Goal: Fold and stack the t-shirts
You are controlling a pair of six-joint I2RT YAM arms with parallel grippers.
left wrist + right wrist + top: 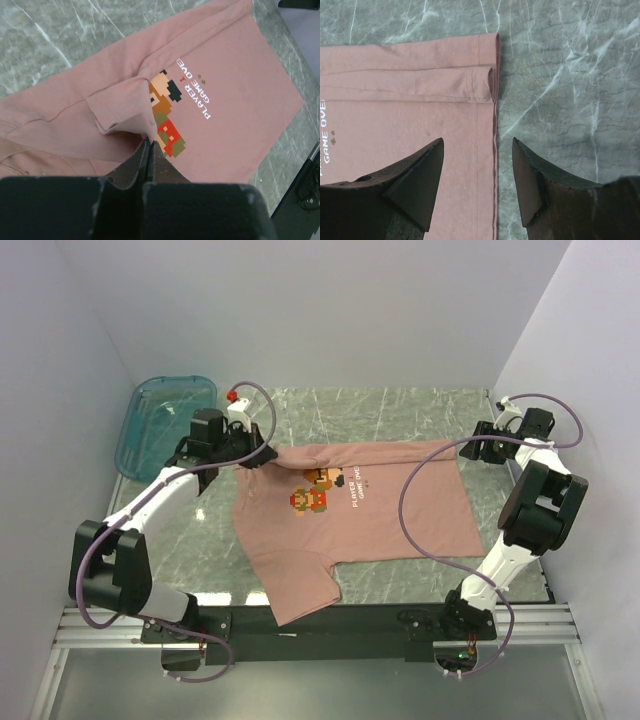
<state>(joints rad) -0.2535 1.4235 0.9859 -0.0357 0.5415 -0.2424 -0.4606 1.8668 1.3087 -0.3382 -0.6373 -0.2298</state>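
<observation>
- Left claw point(150, 142): pressed together, pinching a raised fold of the pink t-shirt point(240, 75), just beside its pixel figure point(165, 117).
- Beyond that claw, the rest of the cloth lies spread on the desk point(45, 45).
- Right claw point(477, 142): spread, hem edge point(495, 115) between its fingers; one finger over cloth, the other over bare desk.

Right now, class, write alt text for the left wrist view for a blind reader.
The left gripper, shut, pinches a raised fold of the dusty-pink cotton t-shirt beside its pixel-art figure, over the grey marbled table.
</observation>
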